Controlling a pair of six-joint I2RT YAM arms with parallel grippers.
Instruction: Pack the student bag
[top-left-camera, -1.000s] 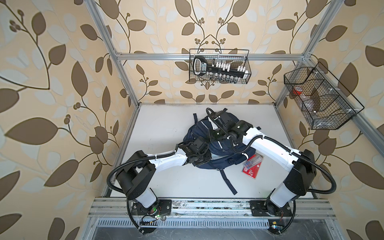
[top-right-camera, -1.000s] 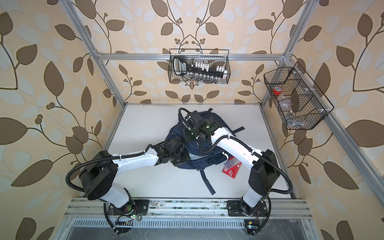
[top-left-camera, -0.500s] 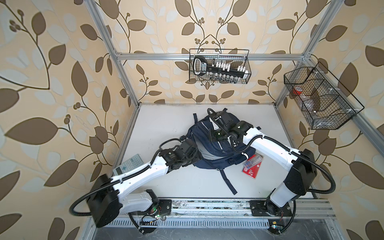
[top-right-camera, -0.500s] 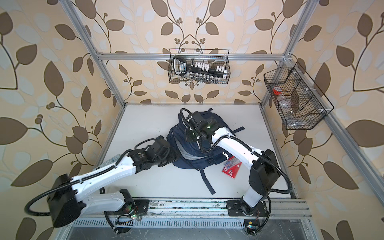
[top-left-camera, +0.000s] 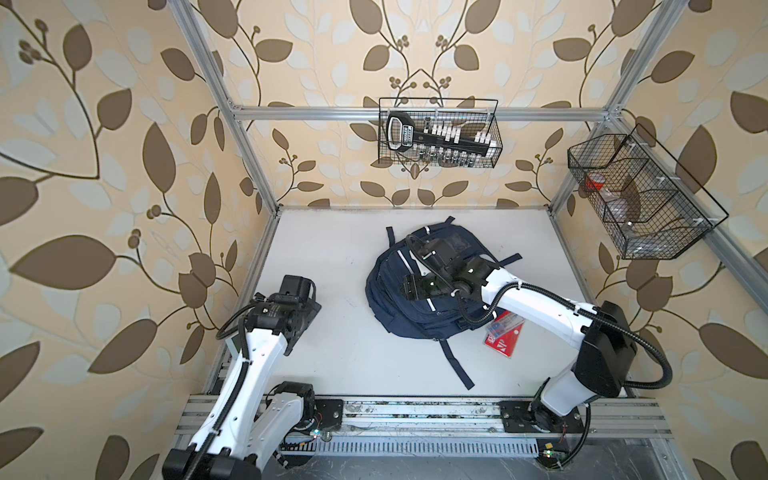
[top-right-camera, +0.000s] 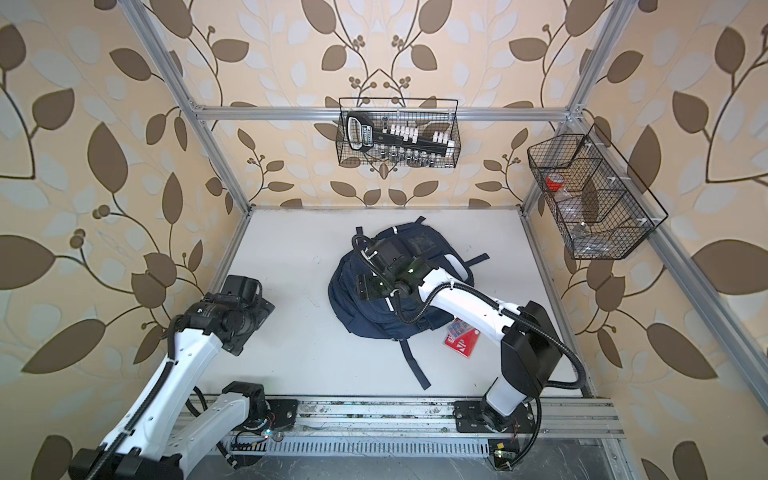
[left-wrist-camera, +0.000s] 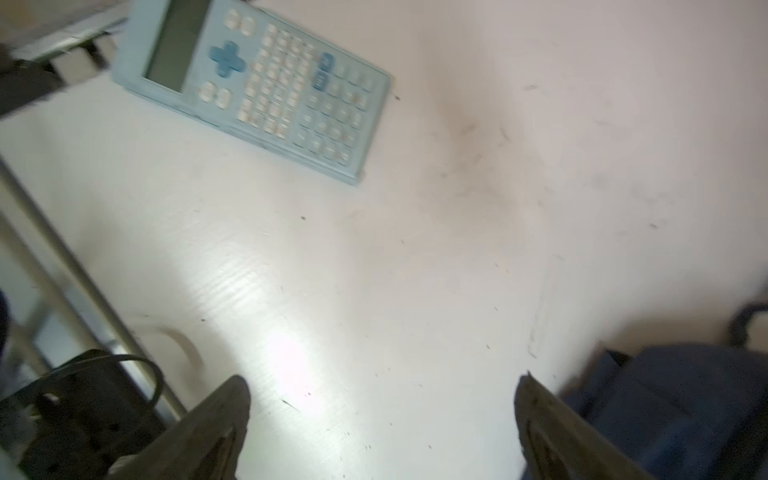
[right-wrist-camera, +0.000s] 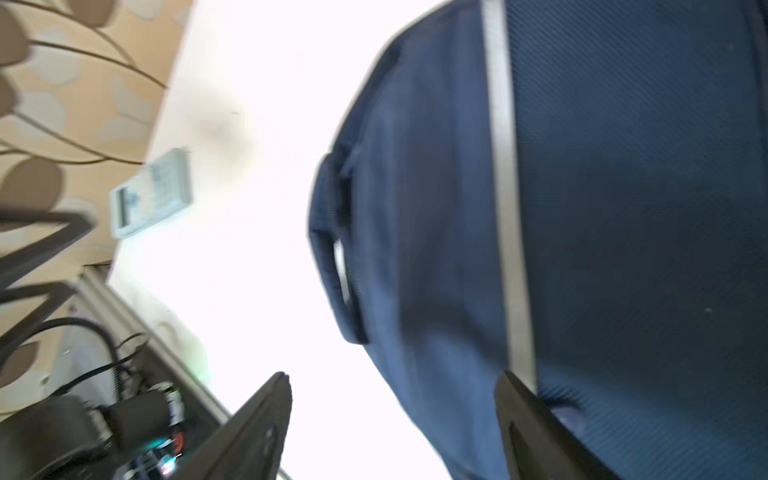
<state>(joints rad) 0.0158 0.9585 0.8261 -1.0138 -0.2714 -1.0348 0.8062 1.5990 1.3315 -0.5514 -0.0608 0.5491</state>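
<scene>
With the large navy-blue fabric student bag (top-left-camera: 392, 318) lying mid white tabletop (top-left-camera: 332, 249) under the spread, empty right fingers (right-wrist-camera: 257, 428), the left fingers (left-wrist-camera: 208, 432), likewise spread and empty, should probably straddle the flat pale-blue plastic calculator (left-wrist-camera: 257, 87) across its narrow width before closing

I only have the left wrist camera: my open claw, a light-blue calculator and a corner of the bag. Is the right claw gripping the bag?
Observer: No. The right claw is open above the student bag and grips nothing.
Operator: Is anything else lying loose?
Observer: Yes, a red packet lies right beside the bag's edge, on the right in both top views.
Operator: Is the bag standing up?
Observer: No, it lies flat on the table, with one strap trailing toward the robot's base.
</scene>
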